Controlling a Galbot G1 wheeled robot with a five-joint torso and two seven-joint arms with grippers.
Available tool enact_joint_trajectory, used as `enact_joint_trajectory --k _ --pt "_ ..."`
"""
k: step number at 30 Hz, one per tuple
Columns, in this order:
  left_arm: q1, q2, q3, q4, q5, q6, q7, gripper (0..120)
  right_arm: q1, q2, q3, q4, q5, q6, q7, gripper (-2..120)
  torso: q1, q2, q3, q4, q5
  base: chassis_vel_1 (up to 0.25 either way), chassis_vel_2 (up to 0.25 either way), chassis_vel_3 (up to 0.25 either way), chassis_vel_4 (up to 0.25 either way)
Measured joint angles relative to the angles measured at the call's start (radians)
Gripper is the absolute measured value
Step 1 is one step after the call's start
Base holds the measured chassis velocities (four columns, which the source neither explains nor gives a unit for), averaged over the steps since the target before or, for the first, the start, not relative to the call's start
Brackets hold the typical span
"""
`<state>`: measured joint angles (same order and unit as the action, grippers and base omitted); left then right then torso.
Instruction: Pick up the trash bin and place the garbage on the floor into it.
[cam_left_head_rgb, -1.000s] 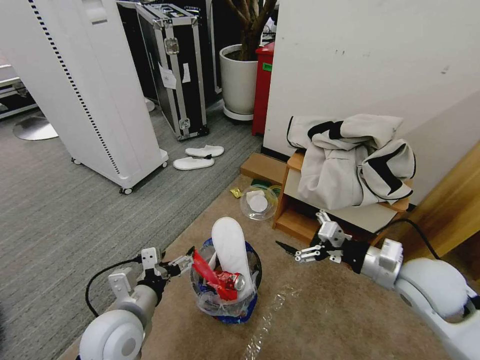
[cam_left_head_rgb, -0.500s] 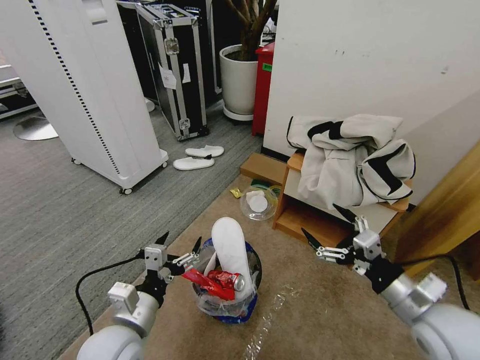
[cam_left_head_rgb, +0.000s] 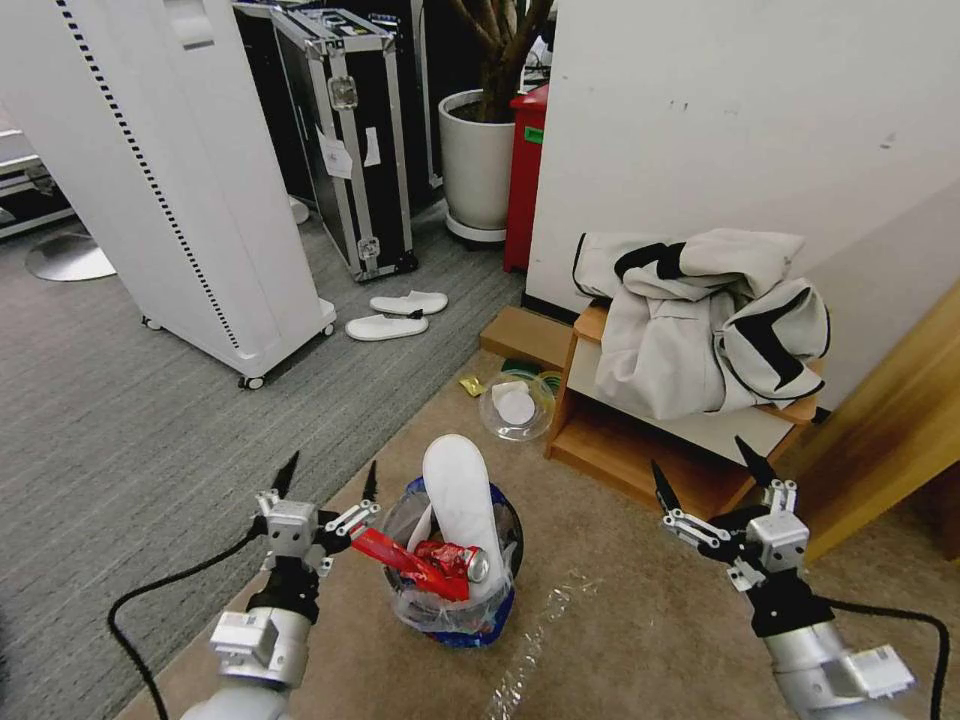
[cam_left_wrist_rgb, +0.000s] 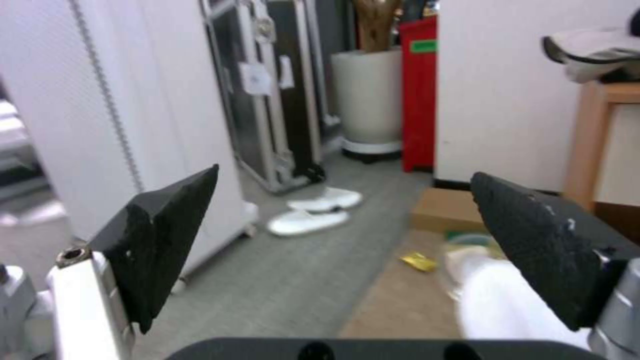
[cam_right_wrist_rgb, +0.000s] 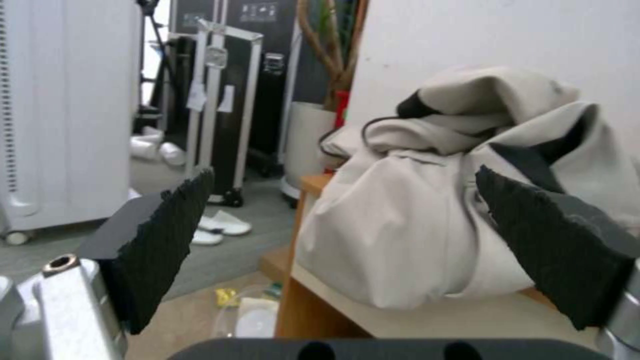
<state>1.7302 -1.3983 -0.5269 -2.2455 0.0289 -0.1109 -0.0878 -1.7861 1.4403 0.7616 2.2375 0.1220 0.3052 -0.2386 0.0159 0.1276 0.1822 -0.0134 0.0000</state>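
The trash bin (cam_left_head_rgb: 468, 627), blue outside with a clear bag liner, stands on the beige floor (cam_left_head_rgb: 640, 610) between my arms. A white slipper (cam_left_head_rgb: 459, 497) stands upright in it, beside a red wrapper (cam_left_head_rgb: 404, 561) and a crushed red can (cam_left_head_rgb: 458, 559). My left gripper (cam_left_head_rgb: 332, 468) is open just left of the bin's rim, fingers pointing away from me. Off to the bin's right, my right gripper (cam_left_head_rgb: 700, 458) hangs open, holding nothing. Garbage on the floor: a clear round container (cam_left_head_rgb: 517, 405), a yellow wrapper (cam_left_head_rgb: 472, 384) and two white slippers (cam_left_head_rgb: 396, 314) on the grey carpet.
A wooden low shelf (cam_left_head_rgb: 640, 455) carries a grey-white jacket (cam_left_head_rgb: 700, 320), close ahead of the right gripper. Farther back stand a white wheeled cabinet (cam_left_head_rgb: 200, 200), a black flight case (cam_left_head_rgb: 350, 140), a white plant pot (cam_left_head_rgb: 478, 160) and a tall red container (cam_left_head_rgb: 524, 170).
The left gripper opened, let go of the red wrapper, which now lies in the bin, and drew back. The right arm swung right and back, fingers turning forward.
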Motion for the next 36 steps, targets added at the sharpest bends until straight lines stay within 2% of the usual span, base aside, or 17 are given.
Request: enact_joint_trajectory --k 6,12,15,22,36 --pt "0.009 -0.042 -0.042 -0.022 0.032 -0.03 -0.068 100 -0.019 0.092 0.024 -0.003 -0.076 0.067 0.013 100 0.0 0.0 0.0 -0.0003 0.0 0.0 0.0 0.0 0.0" --pt "0.031 -0.079 -0.091 -0.036 0.056 -0.066 -0.086 100 -0.044 0.147 0.035 -0.003 -0.108 0.11 0.015 100 0.0 0.0 0.0 0.0 0.0 0.0 0.0 0.0 0.0" --pt "0.038 -0.085 -0.1 -0.038 0.064 -0.072 -0.085 100 -0.043 0.167 0.041 -0.003 -0.11 0.113 0.014 100 0.0 0.0 0.0 -0.0001 0.0 0.0 0.0 0.0 0.0" --pt "0.053 -0.088 -0.103 -0.043 0.078 -0.075 -0.078 100 -0.04 0.173 0.045 -0.005 -0.107 0.115 0.01 100 0.0 0.0 0.0 -0.0001 0.0 0.0 0.0 0.0 0.0" --pt "0.077 -0.097 -0.067 -0.066 0.111 -0.063 -0.074 100 -0.044 0.169 0.037 -0.003 -0.101 0.138 0.0 100 0.0 0.0 0.0 -0.0001 0.0001 0.0 0.0 0.0 0.0"
